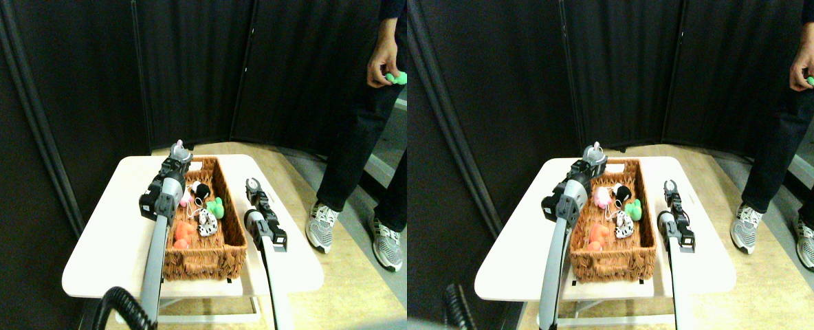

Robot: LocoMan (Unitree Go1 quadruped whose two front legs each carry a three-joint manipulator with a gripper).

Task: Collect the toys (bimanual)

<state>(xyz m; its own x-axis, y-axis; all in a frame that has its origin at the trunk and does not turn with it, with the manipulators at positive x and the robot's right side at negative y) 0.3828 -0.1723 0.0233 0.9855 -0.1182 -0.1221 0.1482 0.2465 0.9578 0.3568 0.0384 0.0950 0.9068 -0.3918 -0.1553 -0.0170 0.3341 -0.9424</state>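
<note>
In the wicker basket [204, 258] on the bench [115, 247] lie 5 toys [199, 210] — the left gripper [180, 152] pinches a grey toy [181, 146], right gripper [253, 185] jaws spread — a person's hand [381, 63] holds a green one.

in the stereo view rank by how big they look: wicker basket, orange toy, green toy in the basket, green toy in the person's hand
1. wicker basket
2. orange toy
3. green toy in the basket
4. green toy in the person's hand, though it sits farther off and partly covered, so unsure.
</note>
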